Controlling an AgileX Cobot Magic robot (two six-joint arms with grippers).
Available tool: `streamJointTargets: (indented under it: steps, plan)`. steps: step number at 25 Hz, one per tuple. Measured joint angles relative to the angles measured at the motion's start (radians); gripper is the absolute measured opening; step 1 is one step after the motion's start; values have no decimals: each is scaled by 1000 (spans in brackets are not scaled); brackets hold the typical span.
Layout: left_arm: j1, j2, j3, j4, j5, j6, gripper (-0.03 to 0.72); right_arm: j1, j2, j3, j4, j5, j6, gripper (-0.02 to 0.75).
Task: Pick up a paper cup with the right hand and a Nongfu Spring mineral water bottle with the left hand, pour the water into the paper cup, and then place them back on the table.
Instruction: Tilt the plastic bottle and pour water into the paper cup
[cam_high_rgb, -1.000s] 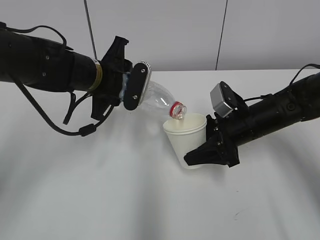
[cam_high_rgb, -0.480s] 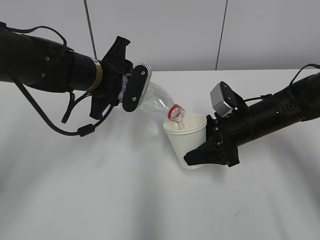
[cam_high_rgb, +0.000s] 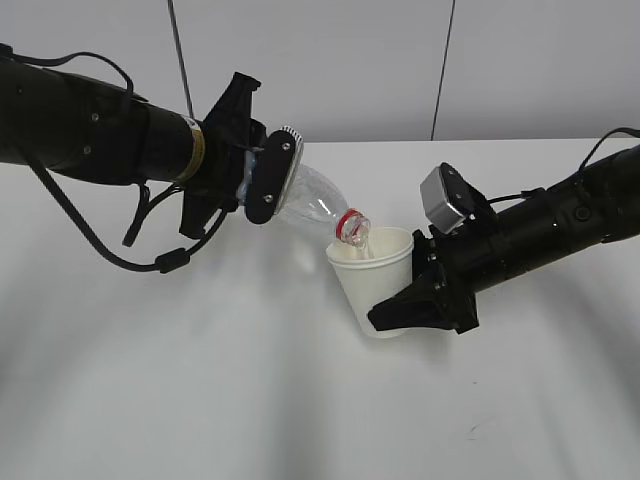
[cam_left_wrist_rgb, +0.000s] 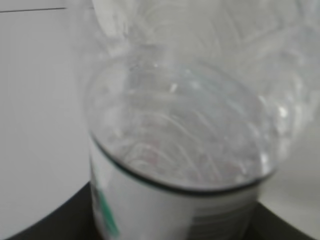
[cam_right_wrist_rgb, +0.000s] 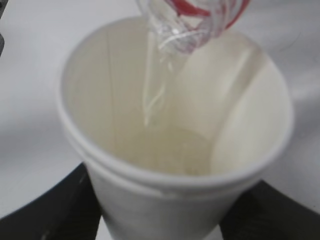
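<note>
Barely shifted since half a second ago: same tilt of the Nongfu Spring mineral water bottle (cam_high_rgb: 312, 201), same hold on the paper cup (cam_high_rgb: 374, 281), pour continuing. Compared with a full second ago, bottle mouth sitting a touch lower and nearer the cup's rim.

Left hand (cam_high_rgb: 255, 163) reaching in from the left edge above the tabletop (cam_high_rgb: 200, 380), its end effector (cam_high_rgb: 262, 180) clamped around the bottle's lower body, bottle held aloft and tipped neck-down toward the right. Red neck ring just over the near-left part of the cup's rim. From the left wrist view, only the clear ribbed bottle (cam_left_wrist_rgb: 185, 130) filling the frame, blurred, with a strip of label at the bottom and dark finger shapes at the lower corners.

Right hand (cam_high_rgb: 540, 235) coming in from the right edge, its end effector (cam_high_rgb: 425, 305) closed on the paper cup's side, grey-silver block (cam_high_rgb: 445, 198) behind it. Cup held roughly upright, slightly tilted, near the middle of the tabletop; whether its base touches the surface or hangs just above cannot be told.

Seen from the right wrist: thin stream of water (cam_right_wrist_rgb: 155, 85) falling from the bottle mouth (cam_right_wrist_rgb: 192, 22) into the cup (cam_right_wrist_rgb: 170, 150), a shallow pool at the bottom.
</note>
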Motion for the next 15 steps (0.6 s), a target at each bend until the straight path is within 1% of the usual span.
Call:
streamJointTargets:
  steps: [15]
  plan:
    - [0, 0, 0, 8, 0, 0, 341, 0, 0, 0, 0, 0, 8, 459]
